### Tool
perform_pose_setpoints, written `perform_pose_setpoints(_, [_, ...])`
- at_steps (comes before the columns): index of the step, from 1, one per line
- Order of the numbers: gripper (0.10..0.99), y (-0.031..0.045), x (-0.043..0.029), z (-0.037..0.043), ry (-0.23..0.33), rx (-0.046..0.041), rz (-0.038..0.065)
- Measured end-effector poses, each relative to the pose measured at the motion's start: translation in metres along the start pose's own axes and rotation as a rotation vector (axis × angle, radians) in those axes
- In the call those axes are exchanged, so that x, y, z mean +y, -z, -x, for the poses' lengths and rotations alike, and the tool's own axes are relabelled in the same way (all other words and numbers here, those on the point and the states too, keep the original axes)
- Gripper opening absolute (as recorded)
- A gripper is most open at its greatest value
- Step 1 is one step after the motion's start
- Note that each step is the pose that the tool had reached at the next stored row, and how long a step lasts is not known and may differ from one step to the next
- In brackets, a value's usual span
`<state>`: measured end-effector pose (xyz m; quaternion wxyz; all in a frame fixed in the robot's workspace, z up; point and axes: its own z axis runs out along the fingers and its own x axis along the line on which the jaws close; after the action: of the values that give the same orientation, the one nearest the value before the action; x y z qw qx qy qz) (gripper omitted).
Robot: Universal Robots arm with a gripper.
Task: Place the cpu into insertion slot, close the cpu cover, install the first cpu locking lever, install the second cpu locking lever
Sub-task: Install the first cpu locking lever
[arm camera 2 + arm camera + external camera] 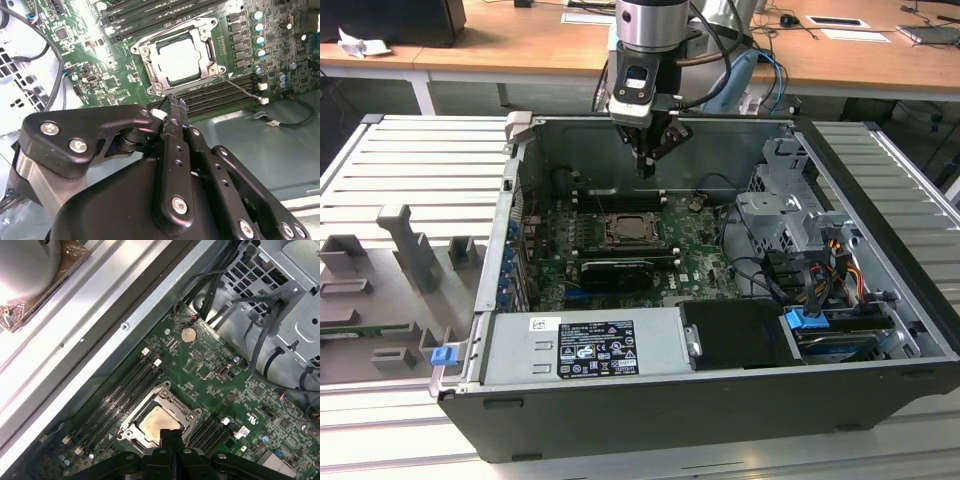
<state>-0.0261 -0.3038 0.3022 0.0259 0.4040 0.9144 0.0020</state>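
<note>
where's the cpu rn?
In the second wrist view the cpu sits in the insertion slot mid-board, framed by the cpu cover, between two banks of memory slots. The tool hangs above it, apart.

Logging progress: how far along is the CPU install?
Done: the cpu sits in the insertion slot, the cpu cover flat over it. In hand: nothing; the end effector hovers shut above it. Left: whether either locking lever is latched, I cannot tell.
</note>
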Motion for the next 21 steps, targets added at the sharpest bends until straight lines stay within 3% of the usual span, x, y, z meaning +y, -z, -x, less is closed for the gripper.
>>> perform_pose_setpoints(2, [0.106, -0.0001, 0.0002, 0.0002, 0.044, 0.0005, -0.002])
perform_pose_setpoints(13, [0.106, -0.0003, 0.0018, 0.0016, 0.161, 0.0021, -0.006])
perform_pose_setpoints(21, [0.106, -0.0007, 0.0046, 0.0042, 0.328, 0.0092, -0.005])
